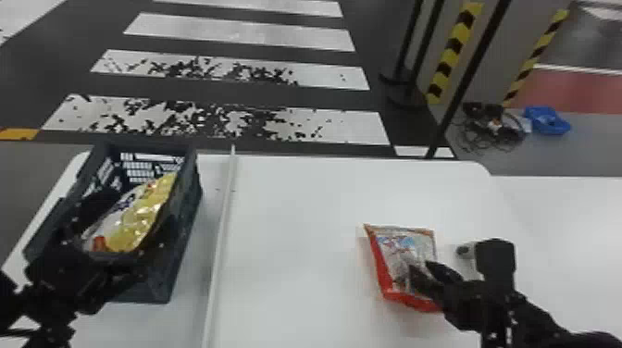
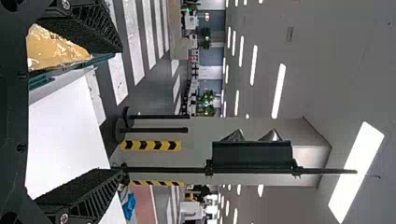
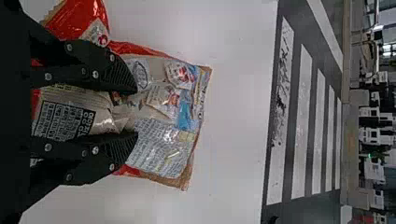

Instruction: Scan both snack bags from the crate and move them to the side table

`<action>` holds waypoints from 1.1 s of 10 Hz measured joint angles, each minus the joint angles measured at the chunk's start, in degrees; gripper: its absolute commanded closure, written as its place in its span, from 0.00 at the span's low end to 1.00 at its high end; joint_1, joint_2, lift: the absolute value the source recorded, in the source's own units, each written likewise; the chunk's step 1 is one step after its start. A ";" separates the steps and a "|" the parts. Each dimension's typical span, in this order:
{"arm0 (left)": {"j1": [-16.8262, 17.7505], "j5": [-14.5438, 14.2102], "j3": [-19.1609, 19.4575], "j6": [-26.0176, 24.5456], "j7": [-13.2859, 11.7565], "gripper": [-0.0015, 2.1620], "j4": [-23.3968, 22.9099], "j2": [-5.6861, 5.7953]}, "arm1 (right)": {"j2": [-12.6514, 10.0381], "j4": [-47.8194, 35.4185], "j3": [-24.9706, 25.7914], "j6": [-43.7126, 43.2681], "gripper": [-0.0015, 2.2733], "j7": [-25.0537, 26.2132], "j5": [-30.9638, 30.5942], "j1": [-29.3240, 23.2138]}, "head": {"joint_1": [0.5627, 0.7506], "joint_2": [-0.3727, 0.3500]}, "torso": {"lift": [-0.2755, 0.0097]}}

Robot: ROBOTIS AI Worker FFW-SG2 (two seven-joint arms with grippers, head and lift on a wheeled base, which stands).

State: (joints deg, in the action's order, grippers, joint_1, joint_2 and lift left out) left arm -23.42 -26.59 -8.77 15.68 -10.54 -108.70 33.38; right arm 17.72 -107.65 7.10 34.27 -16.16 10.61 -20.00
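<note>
One dark-framed label point(image 3: 70, 122) on red bag point(image 3: 163, 156), right wrist view

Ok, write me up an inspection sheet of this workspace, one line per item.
Surface: white table, with a pale strip running from its near side to its far side.
Job's things: dark crate at the left, yellow bag inside; red bag on the table, right of the strip.
Clutter: blue item on the floor beyond the table.
Grippers: left gripper at the crate, fingers wide apart; right gripper at the red bag, fingers apart.
Cables: dark, cable-like tangle on the floor beside the blue item.
Surroundings: white floor stripes ahead; grey pillar with yellow-black edging.
</note>
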 measured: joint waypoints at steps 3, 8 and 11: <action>0.31 0.04 -0.20 0.05 -0.12 0.04 0.97 -0.20 | 2.11 -6.99 3.25 4.35 0.99 -0.77 3.15 -2.68 | 0.70 0.31 | 0.63; 0.92 0.05 -0.71 0.63 -0.18 0.04 1.98 -0.22 | 2.50 -8.47 6.39 5.68 0.99 -2.64 7.74 -3.59 | 0.70 0.30 | 0.63; 1.01 0.19 -1.12 0.79 -0.18 0.04 2.31 -0.30 | 2.66 -13.98 10.92 10.50 0.99 -4.32 14.60 -4.60 | 0.70 0.30 | 0.63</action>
State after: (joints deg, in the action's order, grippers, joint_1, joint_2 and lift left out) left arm -22.41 -26.39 -9.89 16.47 -10.72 -106.39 33.08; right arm 20.37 -121.63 18.03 44.78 -20.48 25.21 -24.60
